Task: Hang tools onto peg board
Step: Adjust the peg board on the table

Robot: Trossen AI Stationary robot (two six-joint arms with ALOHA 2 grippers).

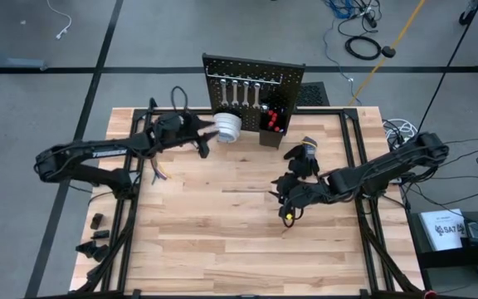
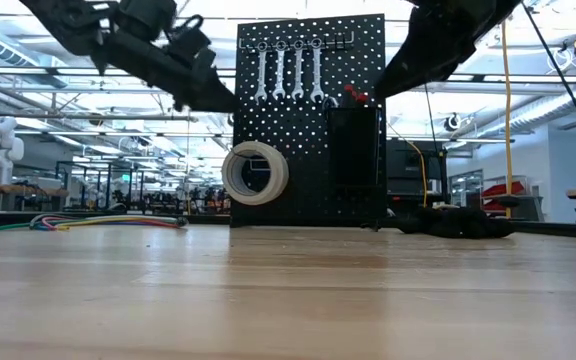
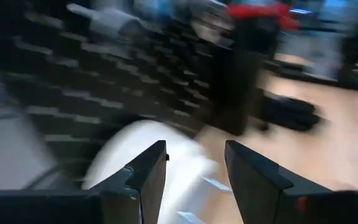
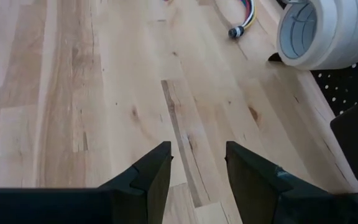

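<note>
The peg board (image 1: pixel 253 91) stands upright at the middle of the table's (image 1: pixel 222 216) far edge. Four silver wrenches (image 1: pixel 242 91) hang in a row from the hooks near its top, red-handled tools (image 1: pixel 274 122) sit in the small black bin (image 2: pixel 354 150) on its front, and the stack of white tape rolls (image 1: pixel 227 126) hangs low on the side facing the left arm.

The left gripper (image 1: pixel 205 141) is just beside the tape rolls, raised off the table. Its fingers (image 3: pixel 148 177) stand spread with nothing between them. The right gripper (image 1: pixel 283 196) hovers over bare wood near the middle of the table, well apart from the board; its fingers (image 4: pixel 151 174) are parted with nothing between them. A black glove (image 1: pixel 302 156) lies on the table between that gripper and the board.

No loose tool shows on the table, so the hanging looks done or nearly so.

As a judgement of handling: the tape rolls are light and slightly yielding, with a smooth outer face that could slip, so a pinch across the wall of a roll, one finger through the core, would hold better than squeezing the outside. The wrenches are stiff, thin, slick metal; the flat shank is the place to grip, leaving the ring end free for the hook. A hard bump could rock the standing board.
</note>
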